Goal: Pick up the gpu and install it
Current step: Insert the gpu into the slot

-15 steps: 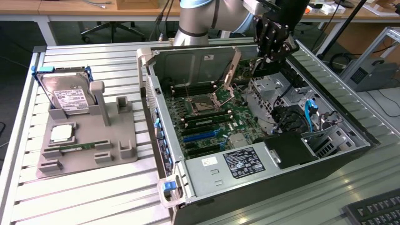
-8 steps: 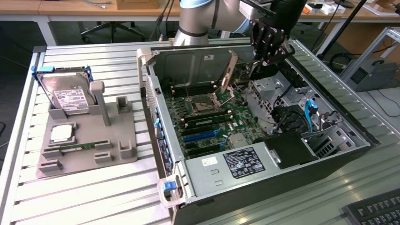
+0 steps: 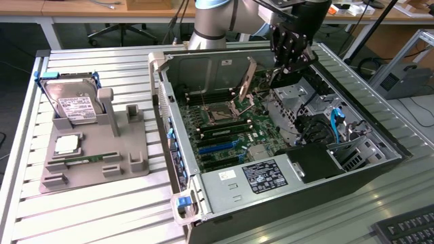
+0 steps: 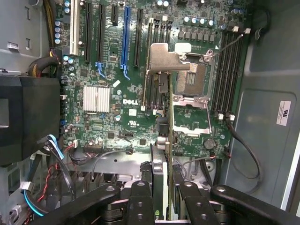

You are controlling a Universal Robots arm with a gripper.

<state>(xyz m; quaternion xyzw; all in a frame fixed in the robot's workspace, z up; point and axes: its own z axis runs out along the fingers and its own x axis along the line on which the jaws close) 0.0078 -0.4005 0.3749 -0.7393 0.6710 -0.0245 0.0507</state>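
hand (image 3: 281, 75) (image 4: 164, 187) clamped on gpu (image 3: 245, 86) (image 4: 165, 112), card edge-on between fingers | gpu tilted, hanging inside open case (image 3: 160, 71) over motherboard (image 3: 224, 137) (image 4: 108, 122) | exterior view: gpu at 1 o'clock of CPU socket (image 3: 220, 113) (image 4: 192, 93), blue slots (image 3: 215, 146) (image 4: 125, 33) at gpu's 7 o'clock | hard drive (image 3: 76, 107) in grey holder (image 3: 101, 147) on worktop (image 3: 101, 213), 9 o'clock of case

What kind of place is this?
Probably a robot lab or workshop. A robot arm reaches over an open computer case on a slatted metal table, its claw gripping the gpu. Desks stand behind.
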